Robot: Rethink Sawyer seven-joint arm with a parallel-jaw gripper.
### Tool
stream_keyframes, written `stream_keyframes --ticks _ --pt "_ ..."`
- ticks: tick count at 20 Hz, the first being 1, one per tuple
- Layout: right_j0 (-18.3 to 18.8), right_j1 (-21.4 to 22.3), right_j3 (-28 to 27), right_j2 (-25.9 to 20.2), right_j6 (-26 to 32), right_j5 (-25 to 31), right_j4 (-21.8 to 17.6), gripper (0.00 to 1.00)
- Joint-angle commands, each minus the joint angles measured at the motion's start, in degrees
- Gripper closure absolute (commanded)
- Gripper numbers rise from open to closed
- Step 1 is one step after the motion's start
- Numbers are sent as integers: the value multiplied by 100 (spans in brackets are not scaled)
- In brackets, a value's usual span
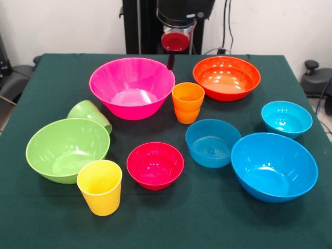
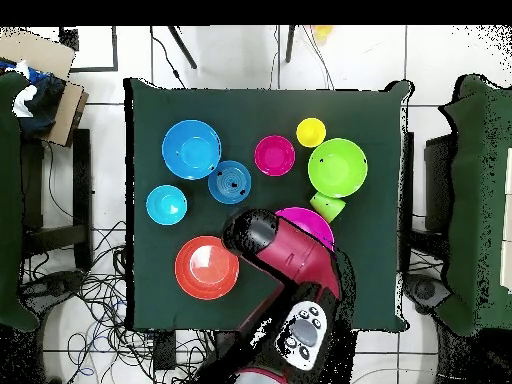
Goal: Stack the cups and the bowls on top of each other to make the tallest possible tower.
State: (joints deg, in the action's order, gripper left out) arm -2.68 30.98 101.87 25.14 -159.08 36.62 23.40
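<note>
Held above the gap between the pink bowl (image 1: pixel 132 86) and orange bowl (image 1: pixel 226 77), the gripper (image 1: pixel 170 61) cannot be judged open or clenched, while cups and bowls are spread unstacked on the tabletop (image 1: pixel 207 218).

Tipped cup (image 1: pixel 89 113) between two large bowls (image 1: pixel 132 87), touching one.

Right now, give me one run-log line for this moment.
end effector: above table between pink bowl and orange bowl, state unclear | orange cup: upright, free | green cup: on its side | stack: none
</note>
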Motion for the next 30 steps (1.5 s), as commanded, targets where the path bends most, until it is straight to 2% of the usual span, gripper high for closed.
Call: stream_keyframes --ticks 1,5,10,17,30 --pt "254 266 467 -900 383 16 -238 0" --pt "262 306 467 -909 328 34 -329 0" --pt "130 113 -6 -883 127 261 -373 0" --pt "6 -184 -550 -1008 -254 450 -144 0" --pt "40 -522 -1056 -1067 -338 484 -95 0"
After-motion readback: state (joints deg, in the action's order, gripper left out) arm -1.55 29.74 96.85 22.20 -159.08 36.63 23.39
